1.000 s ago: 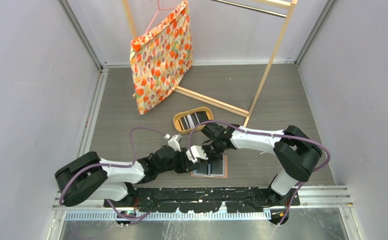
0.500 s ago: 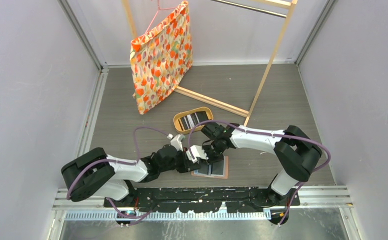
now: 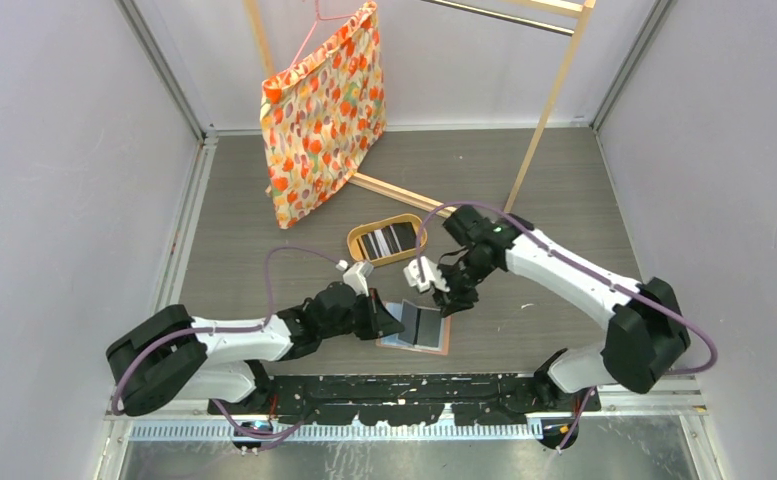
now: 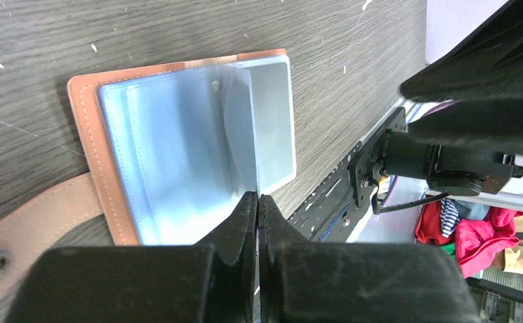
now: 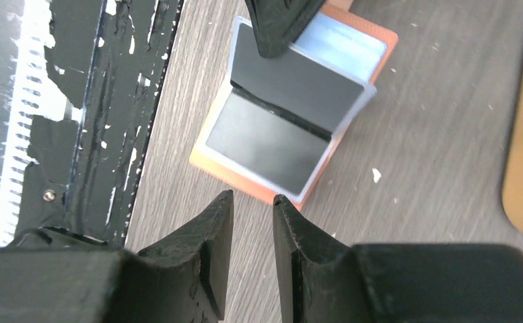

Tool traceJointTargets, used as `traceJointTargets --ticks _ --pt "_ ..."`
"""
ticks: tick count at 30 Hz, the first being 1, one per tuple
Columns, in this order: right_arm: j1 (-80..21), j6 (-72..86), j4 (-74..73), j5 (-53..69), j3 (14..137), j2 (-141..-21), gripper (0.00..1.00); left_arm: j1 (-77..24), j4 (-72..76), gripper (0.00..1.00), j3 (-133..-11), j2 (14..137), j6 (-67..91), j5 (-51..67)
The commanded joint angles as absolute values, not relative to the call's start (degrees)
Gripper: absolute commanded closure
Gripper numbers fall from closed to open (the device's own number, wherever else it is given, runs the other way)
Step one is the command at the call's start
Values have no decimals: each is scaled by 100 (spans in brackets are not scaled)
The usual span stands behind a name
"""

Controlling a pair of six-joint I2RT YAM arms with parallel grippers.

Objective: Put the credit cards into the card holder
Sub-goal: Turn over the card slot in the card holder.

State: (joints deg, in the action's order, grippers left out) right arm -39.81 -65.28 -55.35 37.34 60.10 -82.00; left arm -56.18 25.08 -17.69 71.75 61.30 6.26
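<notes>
**Card holder held open by one leaf, ready for the next card**

Card holder (image 3: 416, 329) lies unfolded on the surface (image 3: 544, 190) just ahead of the arm bases, with its snap tab out to one side. My left fingers (image 4: 241, 225) are pressed together on the free edge of a clear sleeve leaf (image 4: 241, 121), lifting it off the light-blue pockets beneath. My right fingers (image 5: 215, 232) are slightly spread with nothing between them, and they hover near the holder without touching it. Two dark panels (image 5: 266, 145) fill the sleeves facing the right wrist camera; I take them for cards already seated. More credit cards (image 3: 388, 238) lie in the oval wooden tray (image 3: 354, 245), near the holder on its far side.

I judge the step in hand to be fetching another card with the right fingers.

- **Pinch:** it should be light and steady, with the leaf raised only enough that a pocket mouth gapes. A harder pull would drag or tip the holder.
- **Pick:** I should take a single card from the tray by one short edge, so that the opposite edge leads.
- **Insertion:** the card should come in low and square to the pocket mouth.
- **Release:** I should let go only once the card is fully seated.
</notes>
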Motion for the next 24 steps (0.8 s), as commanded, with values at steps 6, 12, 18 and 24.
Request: traceJointTargets --ticks 6,12,18,24 --pt "-3037 -6447 -6035 4585 6043 -7342 64 -5607 2111 99 -2334 7134 5933 782" --pt "-2863 -5892 -5775 4370 6083 -7320 63 -5799 2133 94 -2769 7631 5968 939" --pt "-2804 -5879 -5749 4372 6064 -7325 63 -6087 2050 74 -3179 8135 5938 959" --pt "-2722 -5791 -5741 4411 6098 -7344 63 -6337 2439 64 -3540 8794 5987 1184"
